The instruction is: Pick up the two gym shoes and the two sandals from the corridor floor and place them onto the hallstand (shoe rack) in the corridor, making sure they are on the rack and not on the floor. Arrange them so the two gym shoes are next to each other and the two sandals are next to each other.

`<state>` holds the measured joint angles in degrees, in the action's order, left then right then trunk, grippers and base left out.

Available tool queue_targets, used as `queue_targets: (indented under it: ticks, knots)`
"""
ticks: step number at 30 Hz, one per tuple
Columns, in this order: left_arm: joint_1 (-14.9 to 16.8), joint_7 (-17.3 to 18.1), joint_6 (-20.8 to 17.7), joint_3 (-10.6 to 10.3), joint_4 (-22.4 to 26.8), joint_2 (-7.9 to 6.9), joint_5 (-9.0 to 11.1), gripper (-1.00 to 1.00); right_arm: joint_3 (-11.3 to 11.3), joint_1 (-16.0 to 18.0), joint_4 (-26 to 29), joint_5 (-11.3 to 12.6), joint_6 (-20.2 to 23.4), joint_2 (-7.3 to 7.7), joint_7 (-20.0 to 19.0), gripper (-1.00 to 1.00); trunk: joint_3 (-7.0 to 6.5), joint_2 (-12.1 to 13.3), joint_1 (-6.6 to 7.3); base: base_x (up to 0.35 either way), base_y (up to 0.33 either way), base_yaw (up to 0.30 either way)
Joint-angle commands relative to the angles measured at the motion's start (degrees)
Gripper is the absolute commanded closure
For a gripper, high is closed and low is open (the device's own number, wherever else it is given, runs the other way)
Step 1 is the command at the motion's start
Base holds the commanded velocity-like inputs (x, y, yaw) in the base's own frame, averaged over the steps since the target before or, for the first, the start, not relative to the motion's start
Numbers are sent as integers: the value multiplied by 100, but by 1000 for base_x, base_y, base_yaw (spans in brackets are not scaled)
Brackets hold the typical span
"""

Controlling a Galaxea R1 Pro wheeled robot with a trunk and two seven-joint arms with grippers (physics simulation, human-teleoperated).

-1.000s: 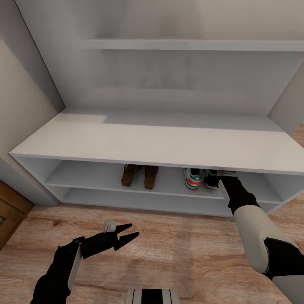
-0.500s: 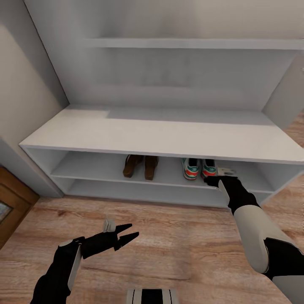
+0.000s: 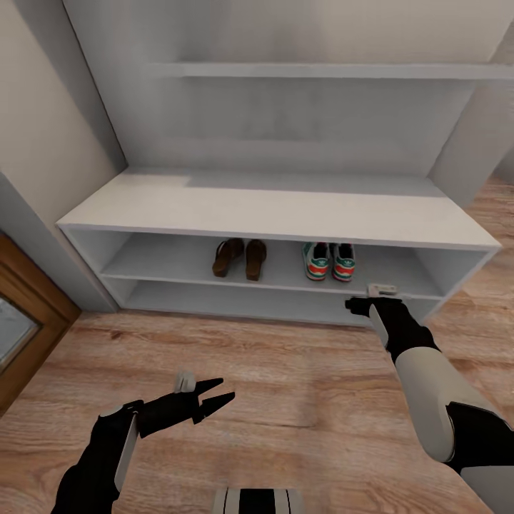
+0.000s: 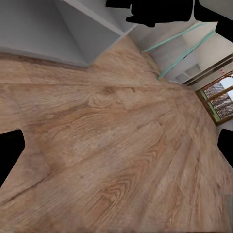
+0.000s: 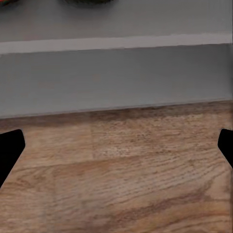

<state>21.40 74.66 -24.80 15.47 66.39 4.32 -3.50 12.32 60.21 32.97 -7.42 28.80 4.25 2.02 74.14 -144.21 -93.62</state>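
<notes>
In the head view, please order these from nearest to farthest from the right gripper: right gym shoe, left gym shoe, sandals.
1. Right gym shoe, on the shelf just beyond the right gripper.
2. Left gym shoe, beside it, further left.
3. Sandals, furthest left on that shelf.

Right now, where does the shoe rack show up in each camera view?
Head view: hallstand, centre of the picture.
Left wrist view: its grey corner beyond the planks.
Right wrist view: its shelf edge and base front, close.
Shared landmark: corridor floor meeting its base.

The left arm (image 3: 107, 450) is black with pointed black fingers (image 3: 214, 396); the right arm (image 3: 435, 400) wears white shells over black joints.
</notes>
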Motion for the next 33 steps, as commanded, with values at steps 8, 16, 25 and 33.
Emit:
queue_targets:
  ticks: [8,16,25,33]
  knots:
    - [4,46,-60,40,6,8,-37,-100,16,-7,15,-65,29,-3,-52,-100,4,-2,4,-136,0,0]
    - [4,40,-60,45,6,8,-37,-100,16,-17,34,-70,29,-3,-64,-100,4,-2,4,-14,0,0]
    - [4,38,-60,54,6,6,-38,-100,16,-18,116,-32,29,-3,-70,-100,4,-2,4,-1,0,0]
    - [4,32,-60,61,6,6,-37,-100,16,-26,367,-16,29,-3,-70,-100,4,-2,4,0,0,0]
